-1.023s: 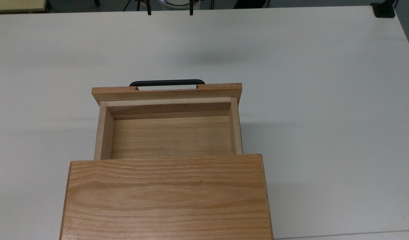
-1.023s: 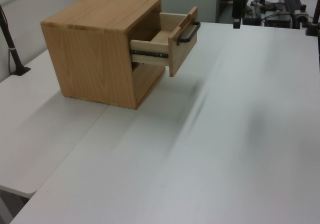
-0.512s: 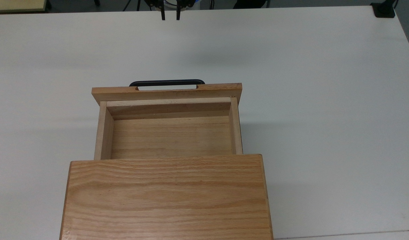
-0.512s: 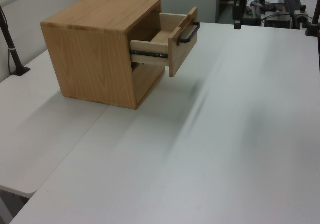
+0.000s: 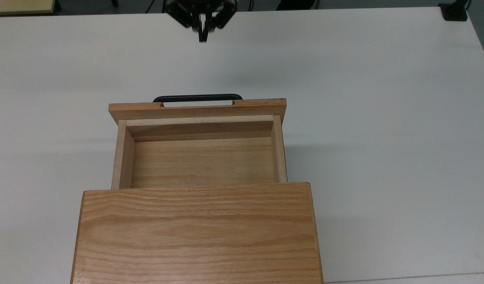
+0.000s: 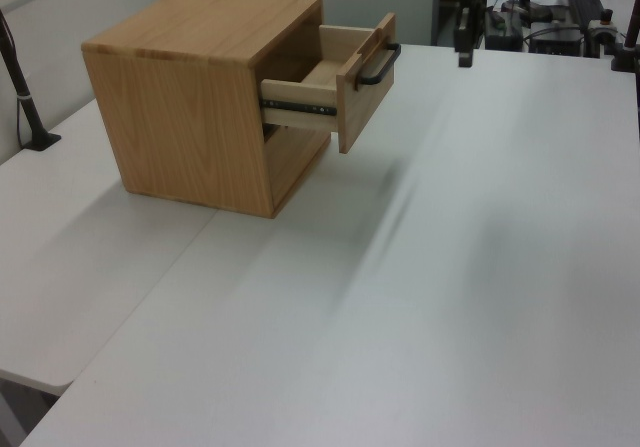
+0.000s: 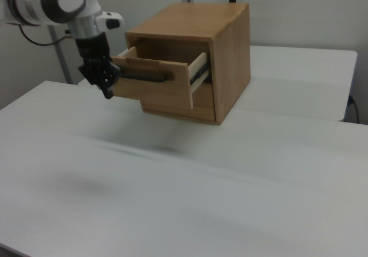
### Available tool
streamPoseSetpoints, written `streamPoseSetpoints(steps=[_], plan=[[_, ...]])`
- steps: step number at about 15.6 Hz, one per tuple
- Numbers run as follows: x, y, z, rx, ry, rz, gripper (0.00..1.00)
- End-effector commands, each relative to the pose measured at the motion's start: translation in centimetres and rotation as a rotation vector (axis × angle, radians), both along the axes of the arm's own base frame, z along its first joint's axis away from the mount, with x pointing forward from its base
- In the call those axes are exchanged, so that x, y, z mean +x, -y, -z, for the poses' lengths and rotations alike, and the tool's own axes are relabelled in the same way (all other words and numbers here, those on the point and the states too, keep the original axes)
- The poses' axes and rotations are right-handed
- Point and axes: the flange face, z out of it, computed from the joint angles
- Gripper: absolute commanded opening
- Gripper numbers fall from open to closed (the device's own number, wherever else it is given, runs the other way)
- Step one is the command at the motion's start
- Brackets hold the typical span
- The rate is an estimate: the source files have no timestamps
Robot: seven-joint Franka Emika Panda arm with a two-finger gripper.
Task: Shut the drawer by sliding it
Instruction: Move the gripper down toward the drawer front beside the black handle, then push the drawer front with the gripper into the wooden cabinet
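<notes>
The drawer [image 5: 202,161] is a light oak tray pulled well out of the oak cabinet [image 5: 196,232], and it is empty. Its flat front panel [image 5: 197,108] carries a black bar handle [image 5: 197,97]. My gripper [image 5: 203,38] hangs above the white table beyond the handle, toward the top view's upper edge, with its fingers shut together on nothing. In the right view the gripper [image 7: 107,91] sits just to the left of the drawer front [image 7: 155,87], level with the handle [image 7: 146,76]. In the left view the gripper [image 6: 465,57] is right of the handle [image 6: 378,65], apart from it.
The white table [image 5: 384,118] stretches wide on both sides of the cabinet. A black clamp [image 5: 455,12] sits at the top view's upper right corner. A black pole [image 6: 22,82] stands at the left view's left, and equipment [image 6: 560,17] crowds the far end.
The gripper's fingers went from wide apart to shut together. The gripper also moved down the top view, toward the drawer handle. The drawer has not moved.
</notes>
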Motion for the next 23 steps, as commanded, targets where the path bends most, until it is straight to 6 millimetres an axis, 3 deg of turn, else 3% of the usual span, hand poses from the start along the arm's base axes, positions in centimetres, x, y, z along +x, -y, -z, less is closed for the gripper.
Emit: streamPoseSetpoints(steps=[1,3,10,23], plan=[[2.7,0.8,2.7,0.001,0.023,-0.004,0.00],[3.8,1.0,4.5,0.006,0.020,0.001,0.00],[8.1,1.1,6.1,0.033,0.127,0.010,0.00],[14.6,0.8,6.5,0.079,0.419,0.045,0.00]])
